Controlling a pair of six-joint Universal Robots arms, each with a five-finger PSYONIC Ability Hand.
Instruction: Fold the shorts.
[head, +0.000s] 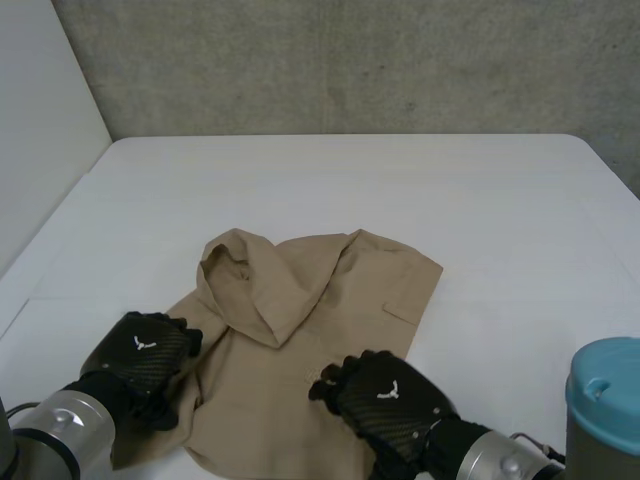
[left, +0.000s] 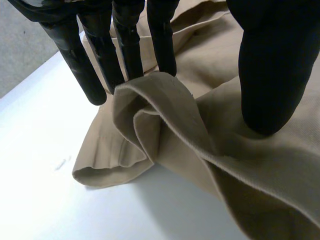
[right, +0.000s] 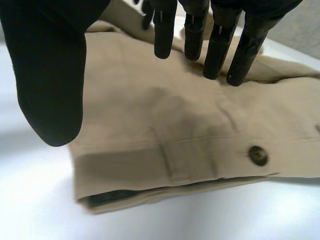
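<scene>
You face a white table (head: 400, 180) backed by a grey concrete wall (head: 350, 60), with a white panel (head: 40, 100) on its left.

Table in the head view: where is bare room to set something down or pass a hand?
Free: the wide far part of the table between the shorts and the wall, and the strip from the shorts to the table's right edge. Crowded: the near edge, where the left hand and right hand are at the shorts.

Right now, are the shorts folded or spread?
Partly folded: tan shorts lie crumpled on the white table, one part flipped over the middle.
</scene>
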